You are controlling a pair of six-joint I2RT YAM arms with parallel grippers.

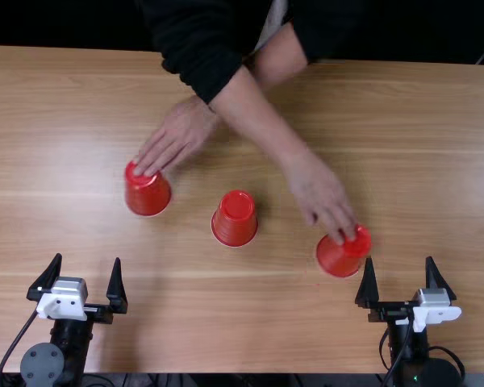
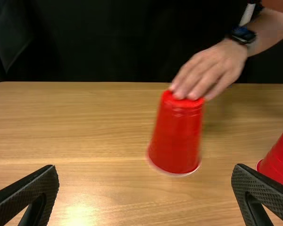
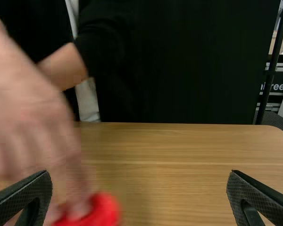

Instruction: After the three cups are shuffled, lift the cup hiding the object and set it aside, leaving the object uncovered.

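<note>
Wooden table (image 1: 436, 121): one hand (image 1: 177, 133) tops the left cup (image 1: 148, 191), another hand (image 1: 323, 193) the right cup (image 1: 342, 252); middle cup (image 1: 235, 218) untouched. I see left gripper (image 1: 85, 260) and right gripper (image 1: 398, 260) gaping wide, lower corners.

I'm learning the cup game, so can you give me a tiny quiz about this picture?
1. How many red cups stand upside down on the wooden table?
2. Which cups do the person's hands touch? A) left cup and right cup B) all three C) none
3. True or false: the middle cup lies on its side.
Key: 1 three; 2 A; 3 false, it stands upside down.
</note>
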